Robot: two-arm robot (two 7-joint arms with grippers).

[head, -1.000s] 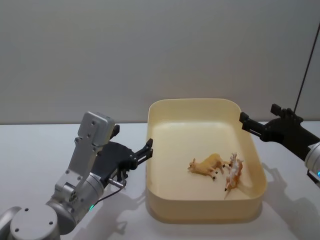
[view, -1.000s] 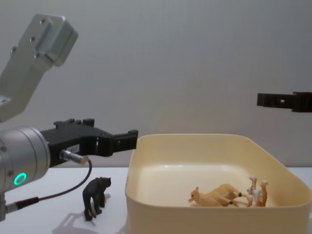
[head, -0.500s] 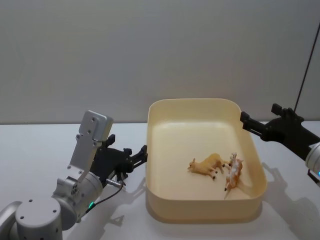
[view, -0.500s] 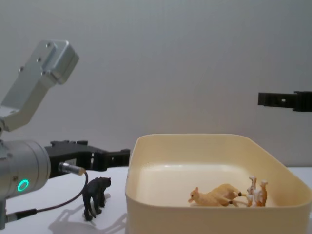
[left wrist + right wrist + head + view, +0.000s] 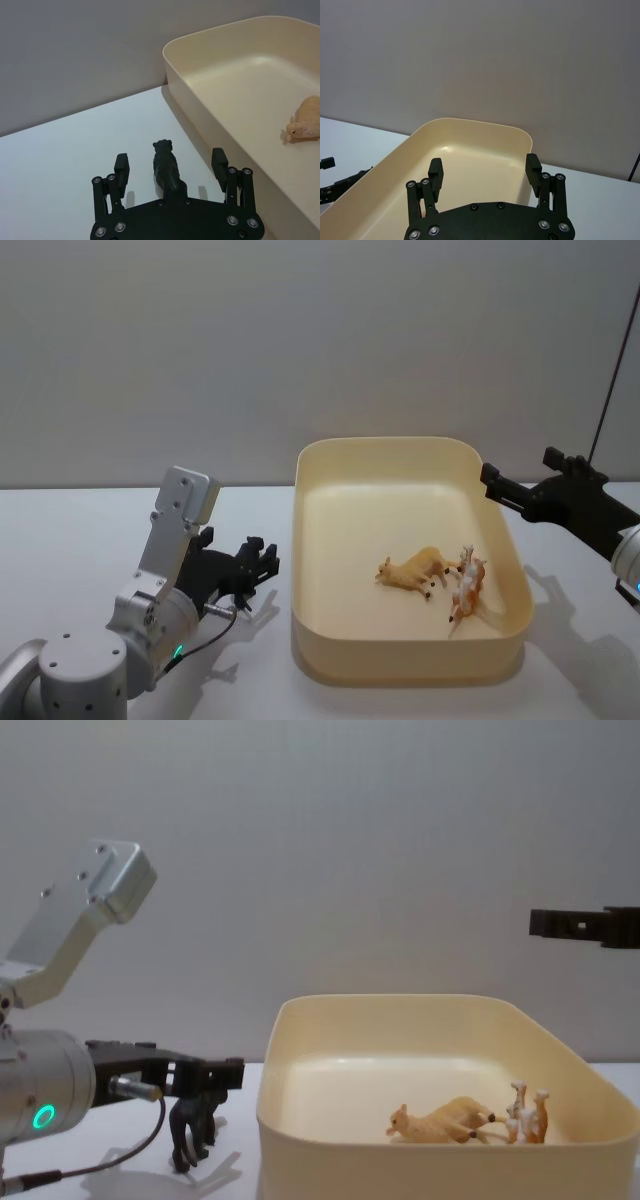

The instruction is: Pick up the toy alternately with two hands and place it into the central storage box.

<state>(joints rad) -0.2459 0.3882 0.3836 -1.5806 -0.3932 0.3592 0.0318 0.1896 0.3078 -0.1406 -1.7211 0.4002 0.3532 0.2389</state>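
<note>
A small black animal toy (image 5: 167,167) stands upright on the white table just left of the central storage box (image 5: 410,458); it also shows in the chest view (image 5: 192,1128). My left gripper (image 5: 170,167) is open, low over the table, one finger on each side of the toy without touching it; from the head it is the dark hand (image 5: 255,565) beside the box's left wall. My right gripper (image 5: 484,175) hangs open above the box's right rim (image 5: 590,1065), nothing between its fingers. A tan toy (image 5: 412,572) and an orange-and-white toy (image 5: 466,585) lie inside the box.
The box's left wall (image 5: 200,102) runs close beside my left gripper's finger (image 5: 219,161). A thin cable (image 5: 120,1150) loops from the left arm down toward the table. Bare white tabletop (image 5: 70,540) stretches away to the left of the toy. A plain grey wall stands behind.
My left gripper has dropped from box-rim height down to the table and drawn back a little, so its open fingers now flank the black toy. The right arm and the toys have not moved.
</note>
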